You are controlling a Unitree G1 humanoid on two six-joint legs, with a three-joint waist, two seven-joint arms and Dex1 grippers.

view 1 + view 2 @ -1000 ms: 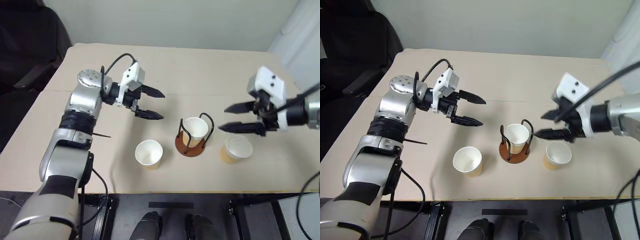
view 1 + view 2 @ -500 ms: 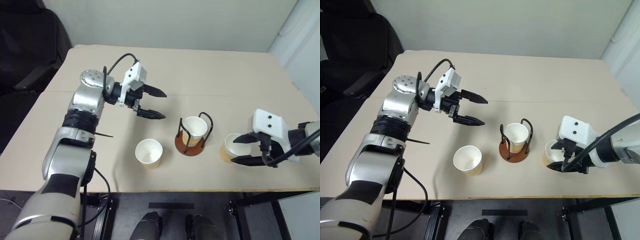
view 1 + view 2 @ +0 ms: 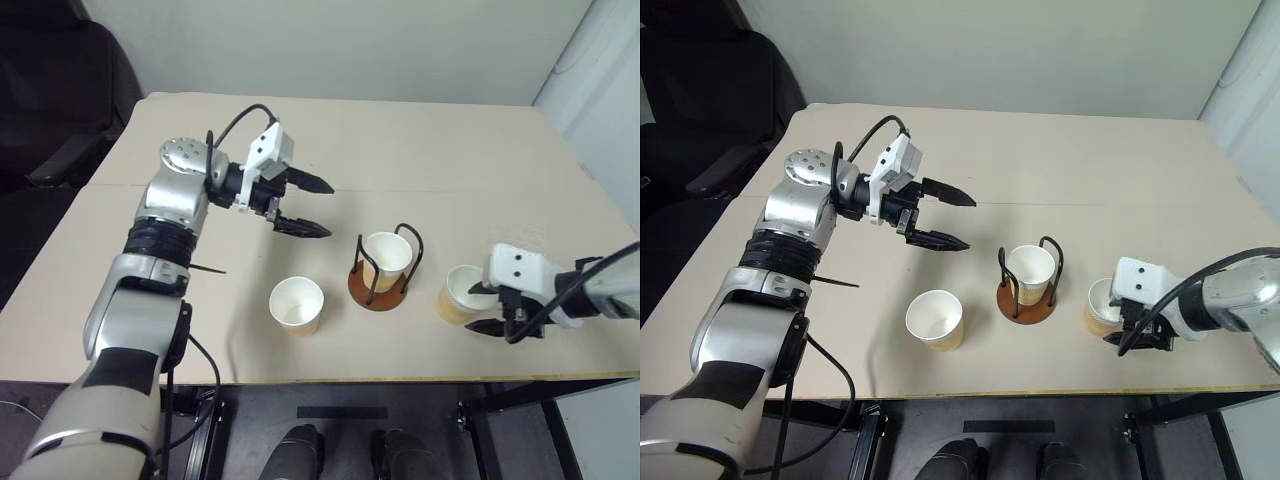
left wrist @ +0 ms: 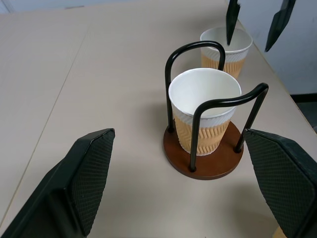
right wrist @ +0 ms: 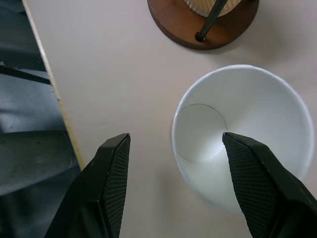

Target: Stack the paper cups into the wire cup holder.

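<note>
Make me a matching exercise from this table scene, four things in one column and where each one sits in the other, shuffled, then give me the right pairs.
Things
1. wire cup holder
2. left gripper
3. right gripper
4. lone paper cup

Places
A. straddling the rim of the cup on the robot's right, one finger inside it
B. standing free near the front edge, left of the holder
C. mid-table with one cup seated in it
D. open in the air above the table

Pairs: 1-C, 2-D, 3-A, 4-B
</note>
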